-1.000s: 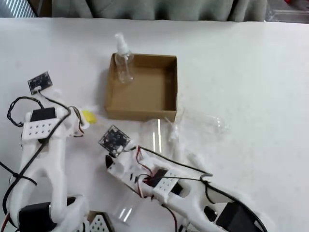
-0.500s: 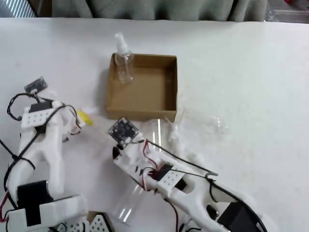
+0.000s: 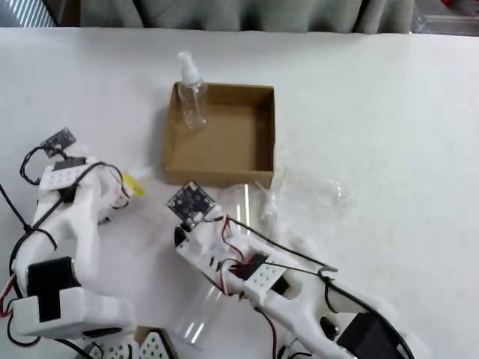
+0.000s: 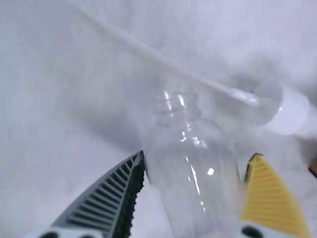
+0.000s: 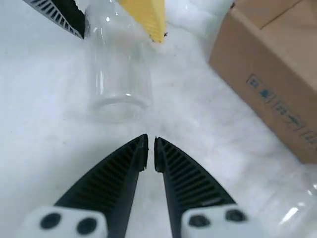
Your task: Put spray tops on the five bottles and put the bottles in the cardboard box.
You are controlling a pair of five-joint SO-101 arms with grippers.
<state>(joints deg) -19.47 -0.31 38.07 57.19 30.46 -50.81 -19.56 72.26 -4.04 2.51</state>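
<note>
A clear bottle (image 4: pixel 190 163) without a top lies between the black and yellow fingers of my left gripper (image 4: pixel 195 161), which is shut on it. Just past its open neck a white spray top (image 4: pixel 292 111) with a long thin tube rests on the table. In the right wrist view the same bottle (image 5: pixel 119 69) points its base toward my right gripper (image 5: pixel 151 148), which is shut with nothing in it, a short way off. The cardboard box (image 3: pixel 262 131) stands mid-table, with one topped bottle (image 3: pixel 191 93) upright in its far left corner.
More clear bottles lie on the white table: one (image 3: pixel 322 188) right of the box, one (image 3: pixel 241 206) in front of it by the right arm, one (image 3: pixel 193 329) near the front edge. The box's side wall (image 5: pixel 267 64) is close beside my right gripper.
The left arm has swung and settled lower at the left, its yellow finger staying near the box's front left corner. The right arm moved slightly toward the box, then held still.
</note>
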